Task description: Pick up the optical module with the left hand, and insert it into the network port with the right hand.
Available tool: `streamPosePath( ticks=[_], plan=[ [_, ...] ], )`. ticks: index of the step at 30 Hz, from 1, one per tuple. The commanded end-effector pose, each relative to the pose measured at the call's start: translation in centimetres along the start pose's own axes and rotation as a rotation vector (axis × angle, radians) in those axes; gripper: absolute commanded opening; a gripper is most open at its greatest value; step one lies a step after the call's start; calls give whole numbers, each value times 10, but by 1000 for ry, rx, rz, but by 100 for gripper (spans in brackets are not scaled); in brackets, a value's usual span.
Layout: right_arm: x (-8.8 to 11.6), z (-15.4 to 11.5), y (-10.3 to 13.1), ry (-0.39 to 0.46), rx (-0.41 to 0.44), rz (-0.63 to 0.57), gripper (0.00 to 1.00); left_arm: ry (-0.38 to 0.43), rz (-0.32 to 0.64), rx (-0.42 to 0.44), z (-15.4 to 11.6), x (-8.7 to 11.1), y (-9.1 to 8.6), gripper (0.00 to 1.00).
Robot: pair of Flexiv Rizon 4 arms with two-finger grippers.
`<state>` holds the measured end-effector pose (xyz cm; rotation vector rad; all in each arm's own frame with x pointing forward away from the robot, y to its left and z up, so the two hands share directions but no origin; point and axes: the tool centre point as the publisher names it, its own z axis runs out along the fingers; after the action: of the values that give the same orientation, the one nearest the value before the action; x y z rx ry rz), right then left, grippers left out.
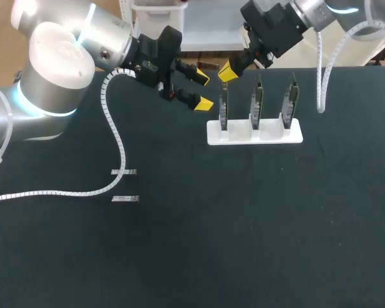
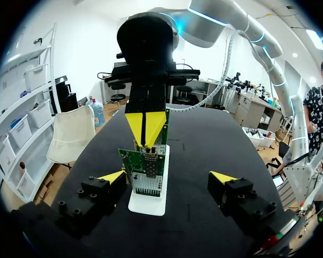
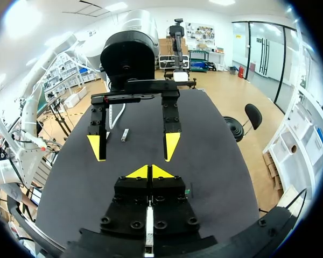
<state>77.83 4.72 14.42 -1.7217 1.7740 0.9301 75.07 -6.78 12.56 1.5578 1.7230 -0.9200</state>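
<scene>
Two small silver optical modules (image 1: 124, 172) (image 1: 125, 199) lie flat on the black table (image 1: 244, 224), left of centre; one module (image 3: 125, 134) shows far ahead in the right wrist view. A white rack (image 1: 255, 131) holds three upright green network boards (image 1: 224, 106). My left gripper (image 1: 204, 91) hangs open just left of the rack and well above the modules, with nothing between its fingers. In the left wrist view the open left gripper (image 2: 168, 177) faces the nearest board (image 2: 145, 169). My right gripper (image 1: 228, 72) is shut above the leftmost board; I see nothing in it.
The left arm's white ribbed cable (image 1: 115, 135) droops onto the table near the modules. In the right wrist view, the shut right gripper (image 3: 149, 172) faces the open left gripper (image 3: 133, 147). The rack (image 2: 149, 199) stands near the table's far edge.
</scene>
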Motion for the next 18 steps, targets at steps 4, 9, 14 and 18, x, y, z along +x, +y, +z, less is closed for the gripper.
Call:
streamPosePath(
  ticks=[4, 9, 14, 18],
  plan=[
    [4, 2, 2, -2, 6, 3, 0, 6, -3, 2, 1, -1, 1, 100],
    [6, 3, 2, -2, 4, 8, 0, 6, -3, 2, 1, -1, 1, 100],
    [6, 3, 3, -3, 1, 8, 0, 6, -3, 2, 1, -1, 1, 100],
    [7, 3, 3, -3, 0, 7, 0, 6, -3, 2, 1, -1, 1, 100]
  ],
)
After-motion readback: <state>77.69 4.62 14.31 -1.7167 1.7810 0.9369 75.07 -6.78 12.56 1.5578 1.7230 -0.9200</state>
